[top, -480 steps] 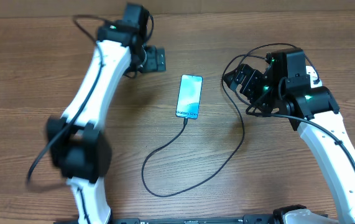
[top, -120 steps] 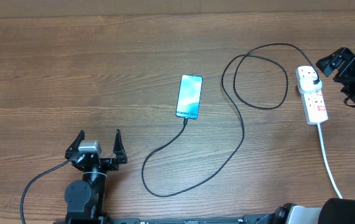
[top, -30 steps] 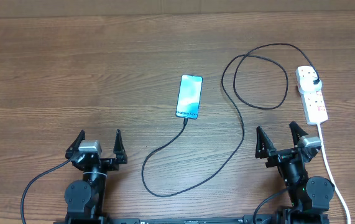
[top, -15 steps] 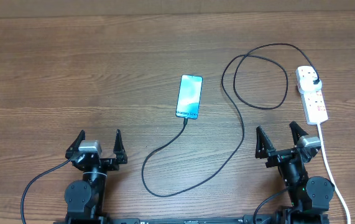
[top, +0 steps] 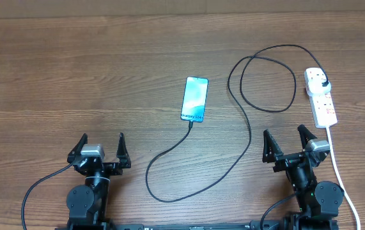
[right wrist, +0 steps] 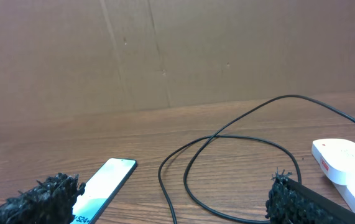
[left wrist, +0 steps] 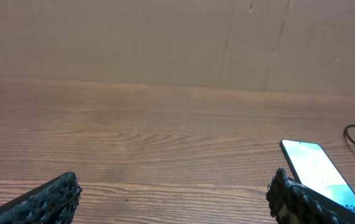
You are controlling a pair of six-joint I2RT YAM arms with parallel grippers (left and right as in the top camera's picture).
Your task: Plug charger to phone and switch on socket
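The phone (top: 194, 99) lies screen up at the table's middle, its screen glowing; it also shows in the left wrist view (left wrist: 317, 171) and the right wrist view (right wrist: 106, 182). The black charger cable (top: 249, 137) runs from the phone's near end, loops, and its black plug sits in the white socket strip (top: 321, 97) at the right, also seen in the right wrist view (right wrist: 342, 165). The cable shows there too (right wrist: 227, 140). My left gripper (top: 100, 148) is open and empty at the front left. My right gripper (top: 289, 144) is open and empty at the front right, near the strip's white cord (top: 339, 171).
A brown cardboard wall (left wrist: 165, 43) stands behind the wooden table (top: 73, 76). Both arms' bases sit at the front edge.
None in the last second. Earlier, both arms drew back from the middle to the front edge, the right one last, uncovering the strip with the plug in it.
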